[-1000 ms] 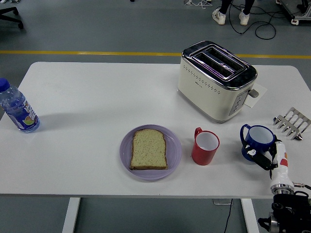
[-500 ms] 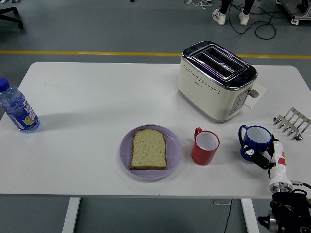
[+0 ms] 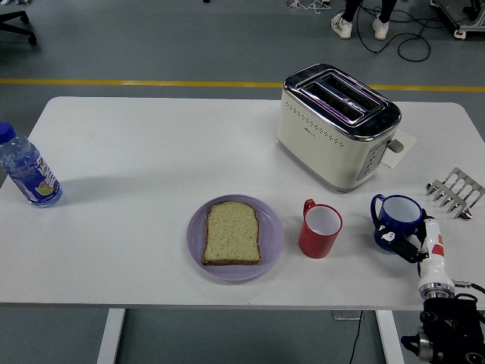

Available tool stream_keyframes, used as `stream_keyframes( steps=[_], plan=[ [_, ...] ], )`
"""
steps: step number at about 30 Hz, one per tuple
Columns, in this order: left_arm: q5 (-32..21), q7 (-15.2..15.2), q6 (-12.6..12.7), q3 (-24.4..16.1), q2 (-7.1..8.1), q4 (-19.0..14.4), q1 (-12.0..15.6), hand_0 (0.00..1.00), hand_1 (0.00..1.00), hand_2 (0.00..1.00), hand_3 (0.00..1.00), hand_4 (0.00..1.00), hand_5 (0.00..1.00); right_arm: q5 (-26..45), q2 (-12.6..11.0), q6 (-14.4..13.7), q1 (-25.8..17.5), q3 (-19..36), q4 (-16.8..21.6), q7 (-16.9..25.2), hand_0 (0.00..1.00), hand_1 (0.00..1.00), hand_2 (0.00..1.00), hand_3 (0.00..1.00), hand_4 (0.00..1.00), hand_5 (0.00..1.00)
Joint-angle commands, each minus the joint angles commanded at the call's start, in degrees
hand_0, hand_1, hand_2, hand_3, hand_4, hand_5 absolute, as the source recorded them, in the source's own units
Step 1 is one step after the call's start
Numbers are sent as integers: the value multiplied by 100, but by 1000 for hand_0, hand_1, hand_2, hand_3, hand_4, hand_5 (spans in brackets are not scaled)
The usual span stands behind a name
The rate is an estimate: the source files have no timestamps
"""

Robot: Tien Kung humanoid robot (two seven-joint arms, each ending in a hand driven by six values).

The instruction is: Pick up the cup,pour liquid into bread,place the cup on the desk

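Black arm hardware is seen at the bottom right corner, and from it the right hand reaches up over the table's near edge to the blue cup, which stands upright on the white table near its right end. Dark fingers are pressed against the near side of the blue cup, so a grasp on it is indicated, though how far they wrap around cannot be made out. No left arm is shown. Just to the left of the blue cup, a red cup is set upright with its white inside visible and its handle turned toward the far left. Beside it, further left, a slice of bread is laid flat on a lavender plate close to the near edge. At the right edge, beyond the blue cup, a small metal rack is placed. At the far left, a water bottle with a blue cap is stood upright. Behind the cups, a cream toaster with a chrome top is set at an angle. Beyond the table, grey floor with a yellow line is seen, and a person's feet are visible at the top.
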Motion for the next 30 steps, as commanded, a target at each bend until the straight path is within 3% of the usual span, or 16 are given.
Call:
stream_keyframes(
  steps=[30],
  plan=[
    [16, 1, 0, -28, 4, 3, -16, 633, 640, 651, 504, 239, 861, -197, 27, 12, -17, 111, -31, 0, 510, 479, 609, 704, 691, 48]
  ],
)
